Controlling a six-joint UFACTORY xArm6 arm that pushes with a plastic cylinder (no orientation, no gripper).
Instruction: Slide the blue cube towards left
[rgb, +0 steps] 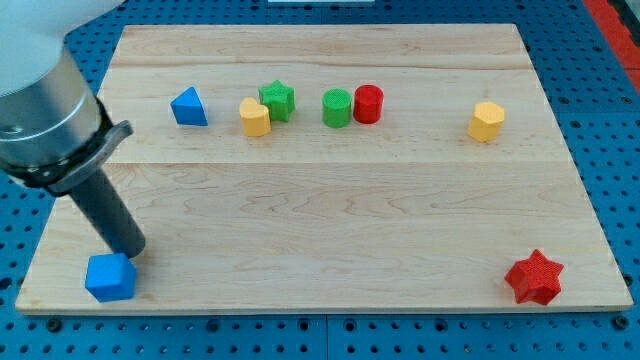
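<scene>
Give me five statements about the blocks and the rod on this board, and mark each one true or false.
1. The blue cube sits at the board's bottom-left corner in the view. True.
2. My tip is beside the red star. False: it is at the blue cube's upper right.
3. The green cylinder and red cylinder stand side by side. True.
4. Two red stars lie on the board. False: only one.
5. The blue triangle is the leftmost block in the top row. True.
</scene>
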